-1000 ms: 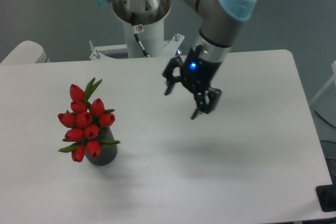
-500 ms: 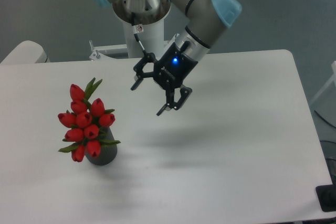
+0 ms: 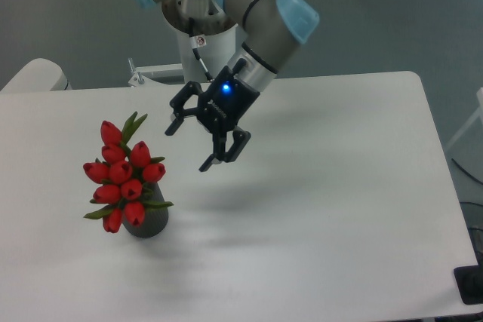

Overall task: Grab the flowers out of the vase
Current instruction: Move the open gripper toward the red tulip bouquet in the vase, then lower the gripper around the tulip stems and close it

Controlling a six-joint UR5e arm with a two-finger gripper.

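The flowers (image 3: 122,177), a tight bunch of red tulip buds with green leaves, stand in the vase (image 3: 149,221), a small dark grey cylinder at the left of the white table. Most of the vase is hidden behind the blooms. My gripper (image 3: 189,147) hangs above the table to the upper right of the bunch, clear of it, with its black fingers spread open and nothing between them. A blue light glows on the gripper body.
The arm's white mounting column (image 3: 202,39) stands behind the table's far edge. The table's right edge (image 3: 441,164) runs down the frame. A black object (image 3: 471,283) sits at the lower right corner.
The gripper has swung left across the table toward the flowers, staying open. The flowers and vase have not moved.
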